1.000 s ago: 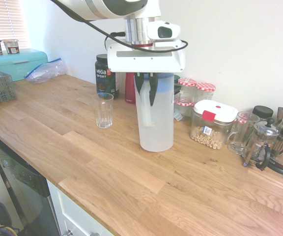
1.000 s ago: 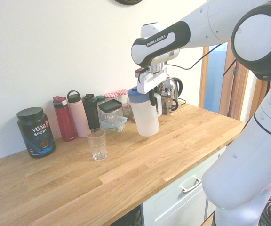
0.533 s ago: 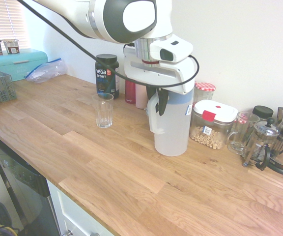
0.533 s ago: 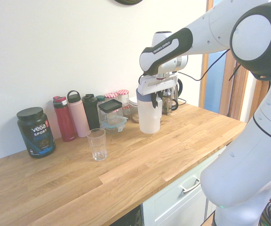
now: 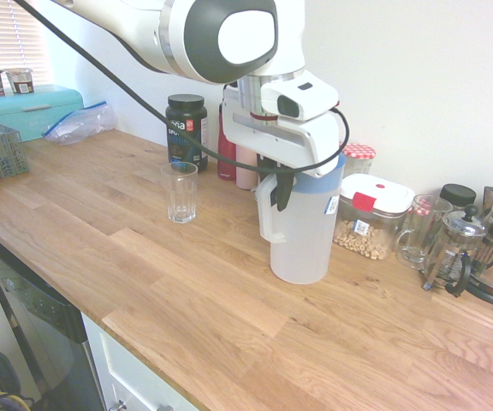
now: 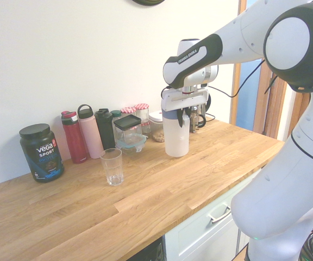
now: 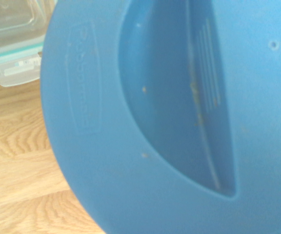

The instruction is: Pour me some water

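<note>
Going left to right in the first exterior view along the worktop (image 5: 187,282): at the far left end sit a teal bread bin (image 5: 32,110) and a clear plastic bag (image 5: 80,122), back near the wall. Next comes the black Vega tub (image 5: 186,131) at the back edge, with the drinking glass (image 5: 179,192) standing upright in front of it, out in the open middle of the wood, apart from everything. The glass looks empty — no water line that I can make out in either exterior view. Then the pitcher (image 5: 301,224), white translucent body with a blue lid, upright, its base on or just at the wood, between the glass and the clip-lid container of chickpeas (image 5: 371,216); it is well apart from the glass. The gripper (image 5: 279,175) comes down from above and is clamped on the pitcher's handle, fingers together around it. The wrist view is filled by the blue lid (image 7: 170,117), with a strip of wood beside it. Further right, at the back edge: red-lidded jars (image 5: 358,156), a glass mug (image 5: 421,229), a French press (image 5: 458,248), and a kettle partly cut off at the right end. Progress, as a judgement: pitcher is in hand, so the grasp is done, but the pour is not visibly done. Left to do — carry the pitcher over to the glass, tip the spout over its rim, fill it, set the pitcher back upright.
</note>
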You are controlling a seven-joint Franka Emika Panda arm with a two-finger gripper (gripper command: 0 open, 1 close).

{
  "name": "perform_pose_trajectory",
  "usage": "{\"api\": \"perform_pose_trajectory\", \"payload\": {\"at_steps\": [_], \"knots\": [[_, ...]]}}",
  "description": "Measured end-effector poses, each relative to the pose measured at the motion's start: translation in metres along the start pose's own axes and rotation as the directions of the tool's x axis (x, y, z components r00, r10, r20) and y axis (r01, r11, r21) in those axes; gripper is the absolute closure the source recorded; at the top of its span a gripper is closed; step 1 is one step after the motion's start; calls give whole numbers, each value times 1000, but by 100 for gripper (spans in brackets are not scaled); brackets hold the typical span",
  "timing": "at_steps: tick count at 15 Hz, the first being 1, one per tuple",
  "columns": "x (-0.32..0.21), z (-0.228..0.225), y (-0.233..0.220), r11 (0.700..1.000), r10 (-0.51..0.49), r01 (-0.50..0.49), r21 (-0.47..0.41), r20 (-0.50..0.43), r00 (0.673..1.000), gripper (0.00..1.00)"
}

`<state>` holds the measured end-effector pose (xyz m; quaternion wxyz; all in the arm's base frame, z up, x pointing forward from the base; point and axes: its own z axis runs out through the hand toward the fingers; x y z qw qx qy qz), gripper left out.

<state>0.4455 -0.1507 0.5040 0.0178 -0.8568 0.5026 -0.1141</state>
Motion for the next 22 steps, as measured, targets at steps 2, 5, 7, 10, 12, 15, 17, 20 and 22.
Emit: {"api": "perform_pose_trajectory", "payload": {"at_steps": [2,5,7,10,12,15,17,20,22], "knots": [[0,4,0,1000,3,-3,-6,6,1000,100],[0,11,0,1000,11,-11,-16,15,1000,0],[1,11,1,1000,17,-17,-14,18,1000,0],[2,12,3,1000,28,-28,-10,24,999,0],[3,15,4,999,30,-30,-15,29,999,0],[4,17,4,999,33,-33,-19,33,999,0],[4,14,5,999,37,-36,-15,26,999,0],[-7,-14,8,1000,26,-26,-11,9,1000,0],[-21,-42,14,1000,17,-17,-9,-3,1000,0]]}}
